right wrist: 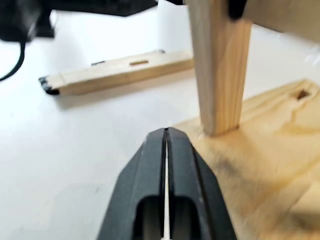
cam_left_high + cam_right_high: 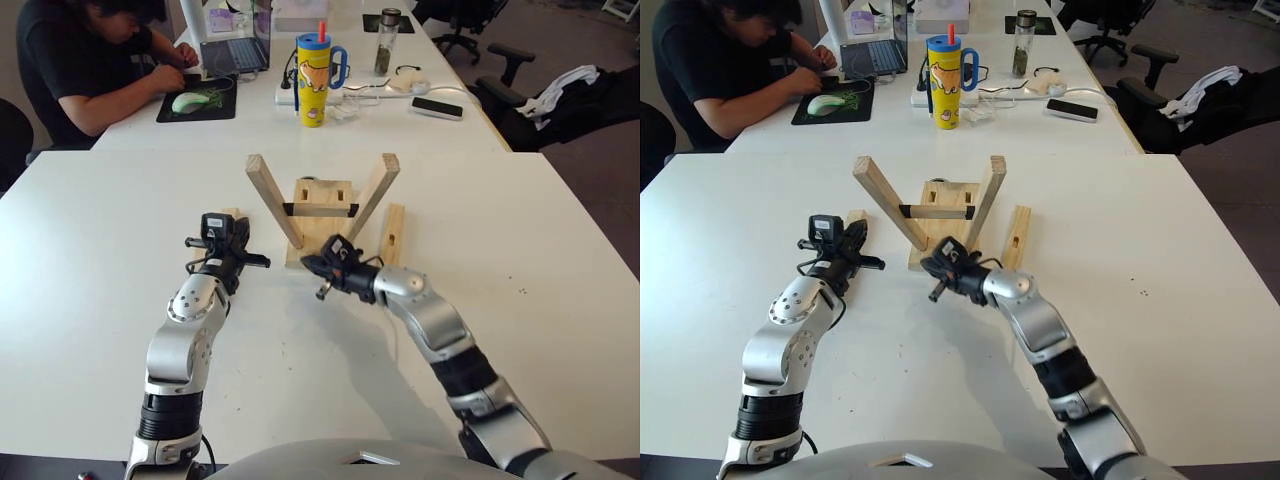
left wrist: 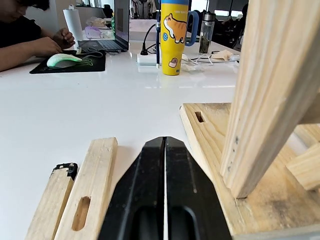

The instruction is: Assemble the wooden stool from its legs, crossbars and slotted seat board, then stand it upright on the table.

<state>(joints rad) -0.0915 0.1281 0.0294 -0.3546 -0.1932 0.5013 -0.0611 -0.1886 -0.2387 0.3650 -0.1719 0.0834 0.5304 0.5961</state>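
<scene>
Upright leg (image 3: 270,95) cut off above

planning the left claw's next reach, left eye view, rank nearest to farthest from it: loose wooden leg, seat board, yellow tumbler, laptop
From the left claw:
1. Loose slotted wooden leg, right beside it.
2. Pale slotted wooden seat board, to its right; close call with 1.
3. Yellow cat-print tumbler, far table.
4. Open laptop, farther back.

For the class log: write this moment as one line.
left tool: shut, empty | right tool: shut, empty | seat board: two legs fitted
</scene>
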